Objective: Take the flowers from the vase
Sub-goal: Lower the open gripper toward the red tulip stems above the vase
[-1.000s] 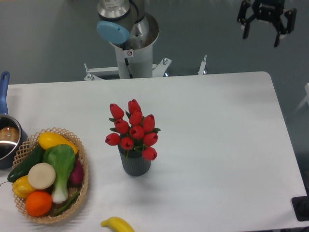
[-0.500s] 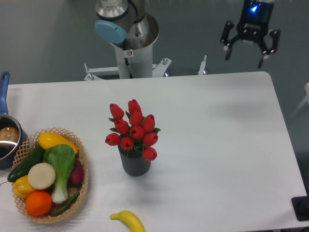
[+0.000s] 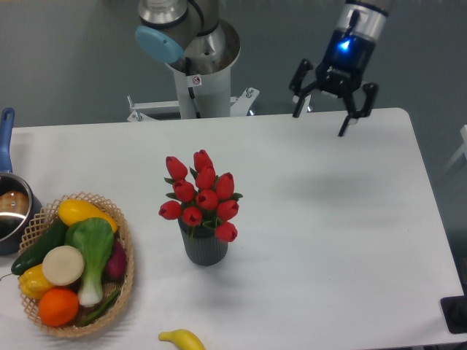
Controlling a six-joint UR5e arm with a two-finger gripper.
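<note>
The flowers [image 3: 201, 195], a bunch of red tulip buds with green leaves, stand upright in the vase [image 3: 205, 247], a small dark grey ribbed cylinder near the middle of the white table [image 3: 328, 240]. My gripper [image 3: 321, 122] is open and empty, with its fingers [image 3: 344, 125] pointing down. It hangs above the table's far edge, well to the upper right of the flowers and clear of them.
A woven wicker basket [image 3: 125, 271] of vegetables and fruit sits at the left front. A pot with a blue handle [image 3: 7, 204] is at the left edge. A yellow banana [image 3: 181, 339] lies at the front edge. The arm's base column [image 3: 197, 73] stands behind the table.
My gripper has moved left and down from the far right corner toward the table's back edge, staying open. The banana at the front edge has shifted slightly.
</note>
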